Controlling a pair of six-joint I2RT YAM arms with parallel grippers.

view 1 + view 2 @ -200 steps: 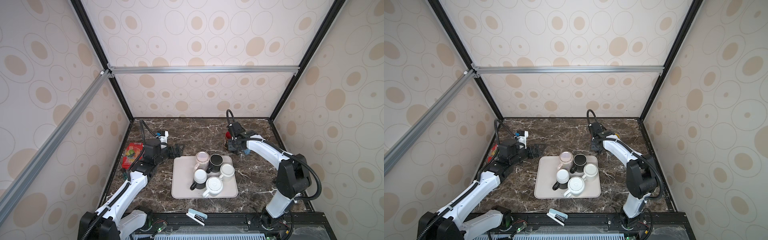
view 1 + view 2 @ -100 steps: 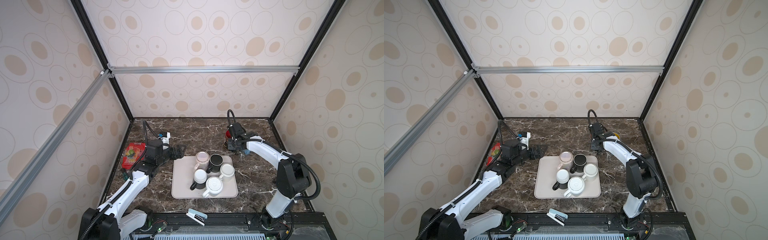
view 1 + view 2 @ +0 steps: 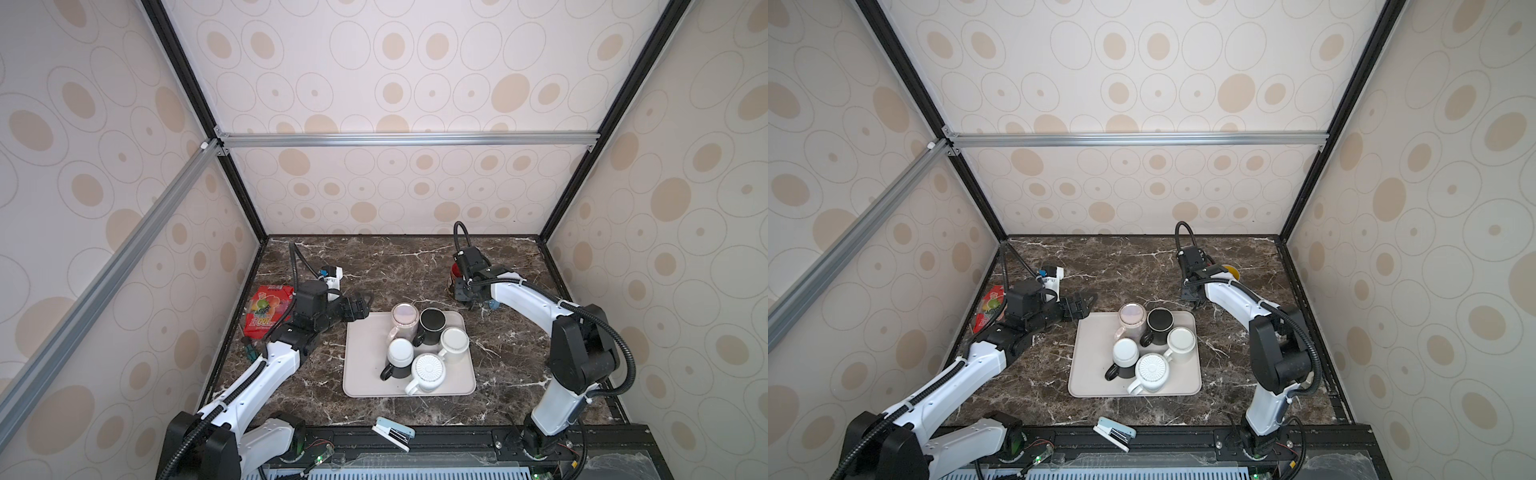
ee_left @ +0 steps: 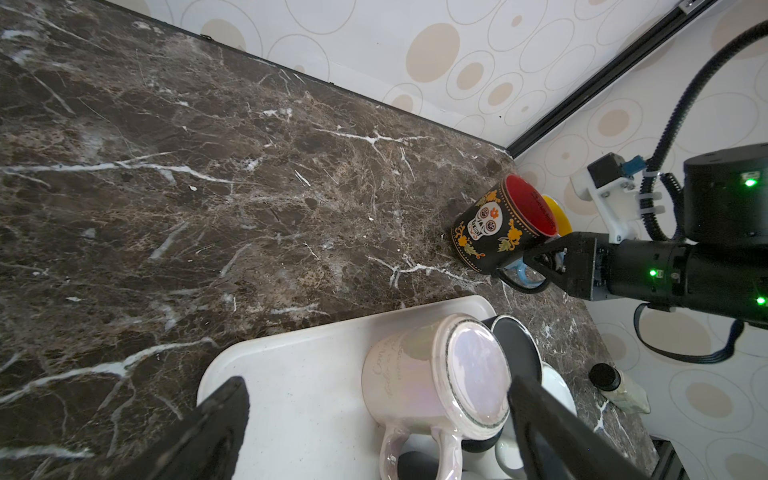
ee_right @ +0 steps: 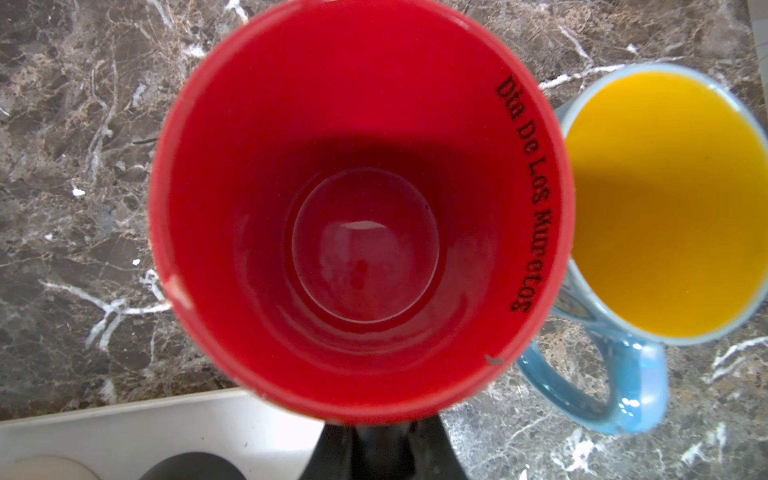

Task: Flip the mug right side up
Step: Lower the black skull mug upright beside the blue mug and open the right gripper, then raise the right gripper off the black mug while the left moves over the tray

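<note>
A pale tray (image 3: 365, 374) (image 3: 1088, 374) holds several upside-down mugs. The pink pearly mug (image 3: 402, 318) (image 3: 1130, 316) (image 4: 415, 382) is at the middle of the tray's far edge, base up and handle toward the front. My left gripper (image 3: 368, 305) (image 3: 1090, 303) (image 4: 376, 388) is open just left of it, jaws wide and touching nothing. A black skull mug (image 3: 455, 272) (image 4: 494, 228) (image 5: 361, 208) with a red inside stands mouth up on the marble beyond the tray. My right gripper (image 3: 467, 297) (image 3: 1192, 297) (image 4: 548, 255) (image 5: 376, 440) is shut on its handle.
A blue mug (image 5: 665, 208) (image 3: 1231, 272) with a yellow inside stands upright against the skull mug. A red snack packet (image 3: 266, 309) lies by the left wall, and a white and blue stapler (image 3: 392, 432) lies at the front edge. A small bottle (image 4: 619, 386) lies on its side right of the tray.
My left gripper has barely moved and is still at the tray's far left corner near the pink mug. The right arm has stayed put.
</note>
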